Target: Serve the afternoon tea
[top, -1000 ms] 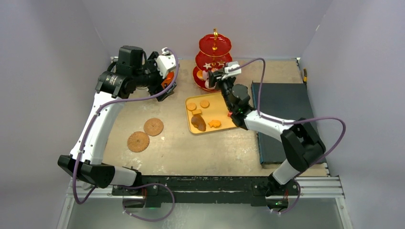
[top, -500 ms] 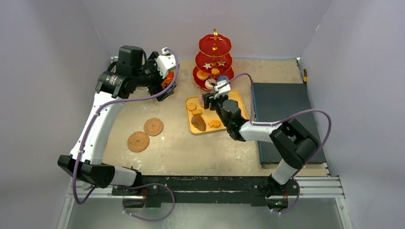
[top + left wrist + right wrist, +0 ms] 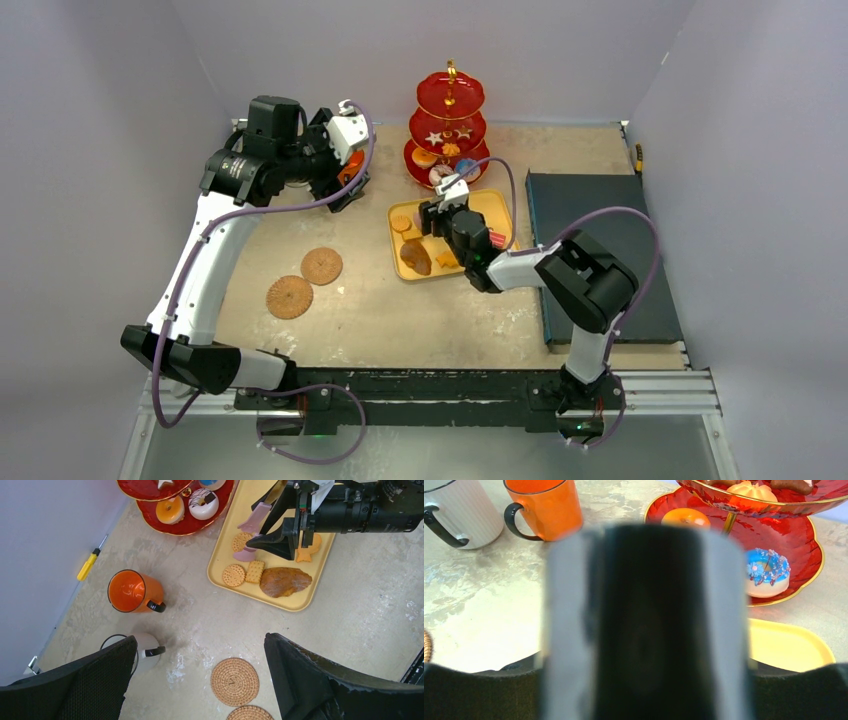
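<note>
Now right end effector [image 3: 430,216] — back from red stand [image 3: 465,100], over yellow tray [image 3: 478,206].

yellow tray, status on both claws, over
Left claw open, empty, near orange mug. Right claw open over yellow tray biscuits. Nothing in the way.
</note>
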{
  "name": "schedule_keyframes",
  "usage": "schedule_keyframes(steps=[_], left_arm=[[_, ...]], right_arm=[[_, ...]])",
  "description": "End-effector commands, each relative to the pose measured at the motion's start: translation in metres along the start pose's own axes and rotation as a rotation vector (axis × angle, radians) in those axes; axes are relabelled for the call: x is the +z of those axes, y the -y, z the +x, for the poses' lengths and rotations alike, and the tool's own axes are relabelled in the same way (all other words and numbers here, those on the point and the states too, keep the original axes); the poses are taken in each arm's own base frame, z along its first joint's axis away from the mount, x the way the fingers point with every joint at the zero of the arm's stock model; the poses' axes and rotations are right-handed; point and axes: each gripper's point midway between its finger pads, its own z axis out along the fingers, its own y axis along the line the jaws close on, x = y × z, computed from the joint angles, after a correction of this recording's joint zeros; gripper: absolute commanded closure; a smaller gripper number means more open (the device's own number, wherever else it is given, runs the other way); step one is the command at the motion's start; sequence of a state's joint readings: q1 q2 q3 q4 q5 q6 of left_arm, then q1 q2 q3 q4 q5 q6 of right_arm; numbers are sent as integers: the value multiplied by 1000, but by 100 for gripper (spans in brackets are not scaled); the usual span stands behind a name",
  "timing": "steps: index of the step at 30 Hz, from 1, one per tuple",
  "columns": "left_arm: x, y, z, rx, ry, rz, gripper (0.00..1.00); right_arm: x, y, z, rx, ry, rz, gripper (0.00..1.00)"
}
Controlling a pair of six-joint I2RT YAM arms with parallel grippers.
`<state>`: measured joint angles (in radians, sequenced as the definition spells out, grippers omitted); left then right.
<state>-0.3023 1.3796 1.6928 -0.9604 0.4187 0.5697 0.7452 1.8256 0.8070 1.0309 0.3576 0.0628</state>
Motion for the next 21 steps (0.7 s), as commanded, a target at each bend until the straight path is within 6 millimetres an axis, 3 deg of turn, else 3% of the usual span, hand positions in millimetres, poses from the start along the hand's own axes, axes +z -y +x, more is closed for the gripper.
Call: schedule_keyframes(steps=[1, 6, 12, 16, 21], left_arm=[[-8, -4, -13, 29, 32, -22, 1], [-7, -4, -12, 31, 30, -19, 2], [-7, -4, -13, 28, 31, -17, 1], [-7, -4, -12, 30, 30, -17, 2], [-7, -4, -13, 29, 33, -17, 2]], right_arm=[[12, 0, -28, 10, 93, 21, 37], [10, 2, -23, 7, 82, 26, 46], [5, 4, -33, -4, 93, 25, 57], [-1, 8, -66, -2, 157, 36, 60], [-15, 9, -143, -16, 286, 25, 61]])
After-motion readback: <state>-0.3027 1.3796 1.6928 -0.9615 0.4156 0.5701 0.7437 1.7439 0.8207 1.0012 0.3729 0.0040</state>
